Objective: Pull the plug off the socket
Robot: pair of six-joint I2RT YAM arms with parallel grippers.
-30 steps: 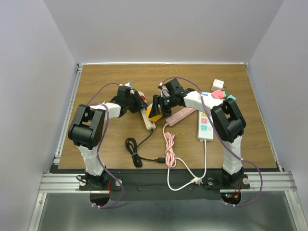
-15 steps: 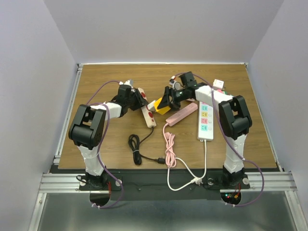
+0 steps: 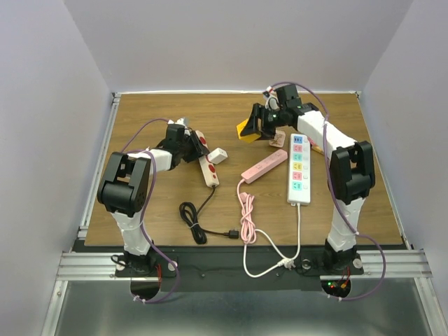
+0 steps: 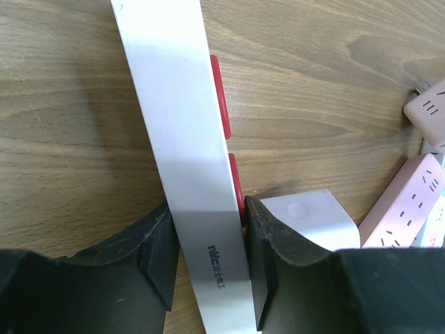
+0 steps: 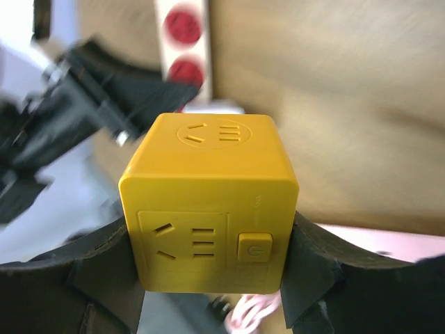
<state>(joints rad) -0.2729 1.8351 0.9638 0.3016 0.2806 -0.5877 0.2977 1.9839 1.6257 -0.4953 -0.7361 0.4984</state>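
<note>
The socket is a white power strip [image 3: 207, 168] with red outlets lying on the wooden table. My left gripper [image 3: 190, 145] is shut across its body, one finger on each long side [image 4: 261, 257]. The plug is a yellow cube [image 3: 245, 130] with outlet slots and a button. It hangs in the air toward the back of the table, well apart from the strip, with my right gripper [image 3: 253, 128] shut on its two sides. In the right wrist view the cube [image 5: 208, 202] fills the middle and the strip [image 5: 182, 42] lies far below.
A small white block [image 3: 218, 155] lies against the strip's right side, next to my left gripper's right finger. A pink power strip [image 3: 264, 166] with a pink cord [image 3: 247, 217], a long white strip with coloured outlets [image 3: 299, 171] and a coiled black cord [image 3: 196, 224] lie on the table.
My right gripper has carried the yellow cube up and toward the back right, away from the white strip. The white block is still against the strip. The left gripper kept its hold.
</note>
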